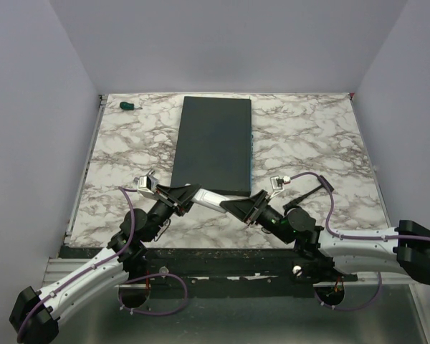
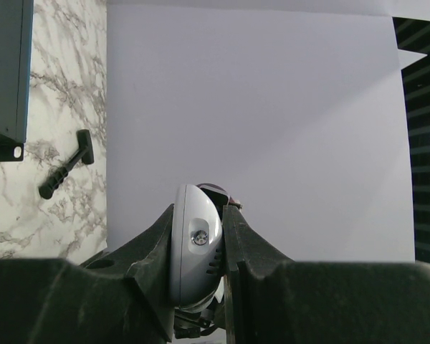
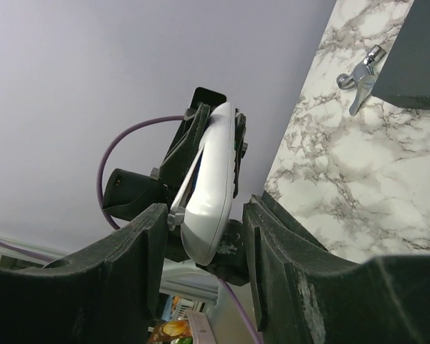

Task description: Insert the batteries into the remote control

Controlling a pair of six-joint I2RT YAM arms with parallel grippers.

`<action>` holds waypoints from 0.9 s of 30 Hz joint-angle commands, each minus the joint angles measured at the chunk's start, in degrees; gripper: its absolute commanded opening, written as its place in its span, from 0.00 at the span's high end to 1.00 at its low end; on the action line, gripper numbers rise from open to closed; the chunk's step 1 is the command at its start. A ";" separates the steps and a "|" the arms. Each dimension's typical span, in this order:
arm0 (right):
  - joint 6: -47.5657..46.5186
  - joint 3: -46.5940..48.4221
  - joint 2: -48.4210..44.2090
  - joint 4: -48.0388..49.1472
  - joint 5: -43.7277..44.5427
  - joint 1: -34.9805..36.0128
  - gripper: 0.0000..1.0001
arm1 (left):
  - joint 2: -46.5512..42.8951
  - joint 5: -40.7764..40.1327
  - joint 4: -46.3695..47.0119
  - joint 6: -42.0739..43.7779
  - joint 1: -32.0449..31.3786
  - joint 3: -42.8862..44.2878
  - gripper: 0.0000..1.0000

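The white remote control is held off the table in front of the arm bases. My left gripper is shut on one end of it; in the left wrist view the remote is clamped edge-on between the fingers of that gripper. My right gripper is open at the other end. In the right wrist view the remote hangs between the spread jaws of the right gripper with gaps on both sides. A thin blue strip shows along its back; I cannot tell whether it is a battery. No loose batteries are in view.
A large dark grey slab lies mid-table behind the grippers. A green-handled screwdriver lies at the far left corner. A black T-shaped tool lies right of the grippers, also in the left wrist view. A small silver piece lies beside the slab.
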 commanded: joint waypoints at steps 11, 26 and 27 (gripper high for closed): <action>-0.52 0.55 1.38 2.56 -0.54 -0.46 0.49 | -0.46 0.16 3.45 -1.19 0.10 -0.46 1.00; 0.04 0.46 1.64 2.73 -0.06 -0.66 0.55 | -0.66 1.04 3.91 -0.83 0.10 -0.29 1.00; 0.02 0.46 1.65 2.73 -0.02 -0.65 0.56 | -0.77 1.12 3.89 -0.75 0.10 -0.21 1.00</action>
